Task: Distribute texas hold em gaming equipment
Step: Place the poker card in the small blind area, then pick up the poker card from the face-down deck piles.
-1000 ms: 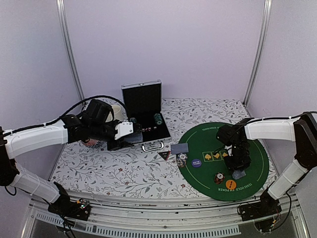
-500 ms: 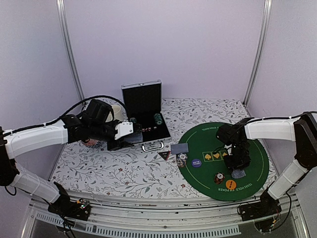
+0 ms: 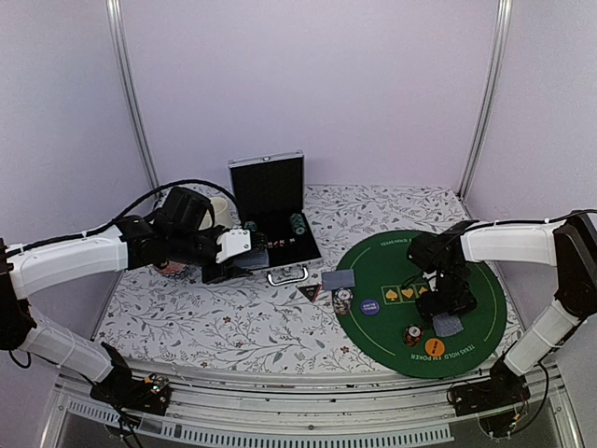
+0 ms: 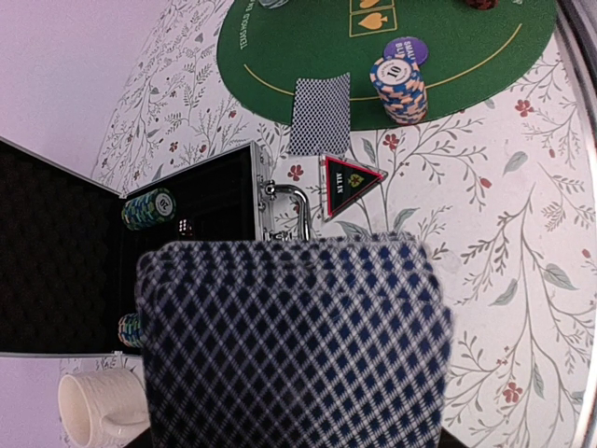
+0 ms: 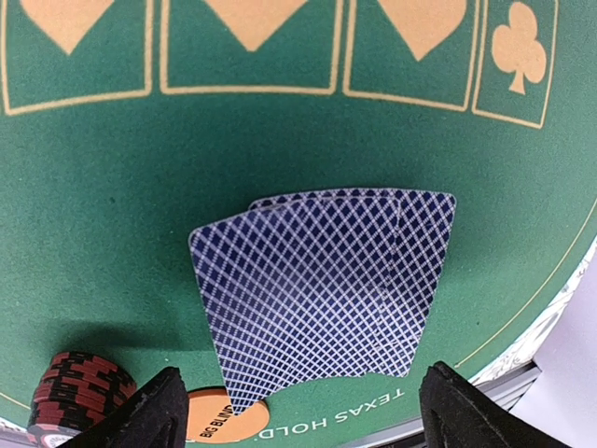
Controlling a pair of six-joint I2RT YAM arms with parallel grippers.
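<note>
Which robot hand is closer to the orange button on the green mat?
Right. The right gripper hangs open just behind the orange button, over the fanned cards. The left gripper is far off by the open case, holding the deck.

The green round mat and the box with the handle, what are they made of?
The green mat looks like felt or soft cloth: it is flat and dull, with no shine, and has gold shapes printed on it. The box looks like metal outside, since its rim and handle gleam silver. Inside it has a dark, matte lining, maybe foam or fabric. I can't be sure from pictures.
</note>
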